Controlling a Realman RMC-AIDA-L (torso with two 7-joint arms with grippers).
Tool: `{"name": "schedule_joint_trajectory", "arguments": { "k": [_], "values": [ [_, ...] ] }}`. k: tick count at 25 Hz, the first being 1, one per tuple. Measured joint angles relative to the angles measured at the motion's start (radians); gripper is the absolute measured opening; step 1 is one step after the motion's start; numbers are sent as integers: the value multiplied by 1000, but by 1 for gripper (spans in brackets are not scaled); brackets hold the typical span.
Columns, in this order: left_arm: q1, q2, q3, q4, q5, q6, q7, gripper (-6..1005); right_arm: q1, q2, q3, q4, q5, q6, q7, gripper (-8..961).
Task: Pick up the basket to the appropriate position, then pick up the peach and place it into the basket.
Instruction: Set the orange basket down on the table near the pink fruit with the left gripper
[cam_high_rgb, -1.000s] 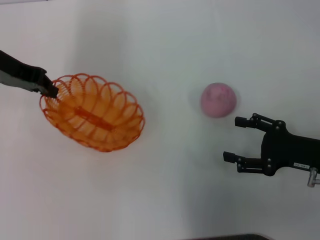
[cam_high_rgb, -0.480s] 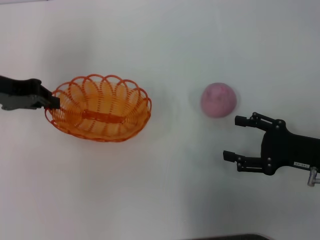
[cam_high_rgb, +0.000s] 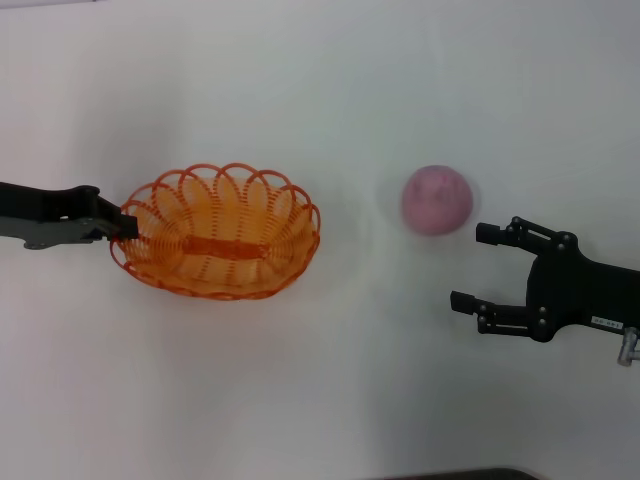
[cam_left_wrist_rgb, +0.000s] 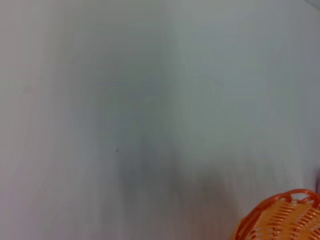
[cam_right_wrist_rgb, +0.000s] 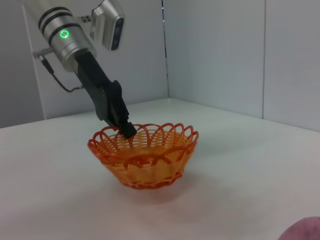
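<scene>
Left tool (cam_high_rgb: 125, 224) clamps basket (cam_high_rgb: 218, 245) rim to reposition it; right tool (cam_high_rgb: 482, 267) wide open near peach (cam_high_rgb: 437, 200), ready.

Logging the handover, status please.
Left gripper shut on basket rim. Right gripper open, beside peach, not touching. Nothing between peach and basket.

Left pincer (cam_high_rgb: 128, 224) dragged basket (cam_high_rgb: 218, 245) rightward, nearer peach (cam_high_rgb: 437, 199).

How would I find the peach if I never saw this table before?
Look at the white table, on the side away from the orange basket. Just past the open right gripper lies the peach, alone. It is the only round, pink-purple thing there.
</scene>
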Motion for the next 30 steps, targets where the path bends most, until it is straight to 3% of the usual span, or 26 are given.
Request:
{"name": "schedule_joint_trajectory", "arguments": {
  "k": [10, 30],
  "values": [
    [52, -11, 15, 6, -62, -47, -1, 66, -1, 5, 2, 0, 3, 5, 0, 933],
    [68, -20, 144, -63, -127, -169, -31, 67, 3, 10, 1, -1, -1, 4, 0, 934]
  ]
}}
